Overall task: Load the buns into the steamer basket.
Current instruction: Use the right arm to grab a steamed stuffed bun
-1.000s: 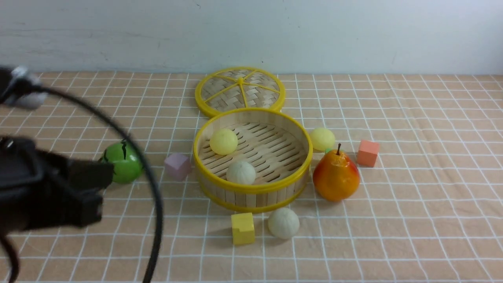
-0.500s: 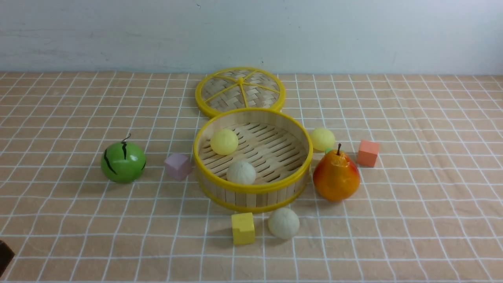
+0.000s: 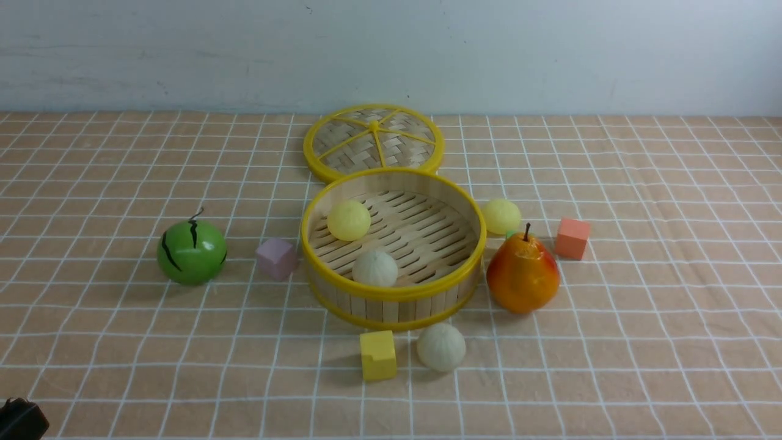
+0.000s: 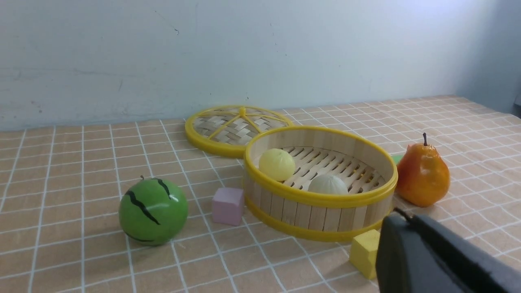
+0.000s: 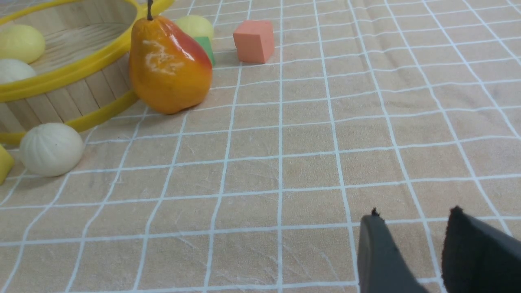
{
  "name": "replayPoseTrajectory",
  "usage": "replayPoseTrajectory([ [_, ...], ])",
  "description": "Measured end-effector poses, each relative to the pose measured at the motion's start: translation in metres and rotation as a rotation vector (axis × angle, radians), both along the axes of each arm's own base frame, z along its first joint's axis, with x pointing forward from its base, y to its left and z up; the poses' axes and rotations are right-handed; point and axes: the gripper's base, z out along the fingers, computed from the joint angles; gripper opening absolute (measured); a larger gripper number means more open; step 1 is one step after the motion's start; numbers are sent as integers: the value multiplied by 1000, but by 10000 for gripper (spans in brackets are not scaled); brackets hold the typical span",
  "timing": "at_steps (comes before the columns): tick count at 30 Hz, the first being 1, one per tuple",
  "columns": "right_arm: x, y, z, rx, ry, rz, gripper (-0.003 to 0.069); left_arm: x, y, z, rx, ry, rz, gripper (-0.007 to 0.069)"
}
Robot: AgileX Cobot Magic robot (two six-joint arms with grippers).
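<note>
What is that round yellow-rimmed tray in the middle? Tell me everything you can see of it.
The steamer basket is a round, shallow tray, standing open on the checked cloth. Its wall is of pale upright slats that look like bamboo, bound by yellow rims at top and bottom; its floor is slatted with gaps. Inside lie a pale yellow bun and an off-white pleated bun. A woven lid lies flat behind it, and a pear stands close on its right.

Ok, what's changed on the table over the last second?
The left arm withdrew toward the robot; only a dark bit shows at the front view's lower left corner. Nothing was gripped or let go. The steamer basket, inside yellow bun, inside white bun, outside white bun and outside yellow bun stayed put.
</note>
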Motion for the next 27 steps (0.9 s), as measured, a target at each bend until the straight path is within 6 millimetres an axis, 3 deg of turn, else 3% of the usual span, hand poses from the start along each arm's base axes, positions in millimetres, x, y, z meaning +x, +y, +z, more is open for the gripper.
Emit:
replayPoseTrajectory([
  [12,1,1,2,29,-19,-3,239,0,0,-1,1,2,0,-13],
  [18,5,0,27,491,-281,-73,239,0,0,-1,1,2,0,-13],
  [21,4,-3,34,617,-348,-96,237,0,0,-1,1,2,0,-13],
  [24,3,4,48,645,-261,-43,197,0,0,-1,1,2,0,-13],
  [27,12,19,81,507,15,80,110,0,0,-1,1,2,0,-13],
])
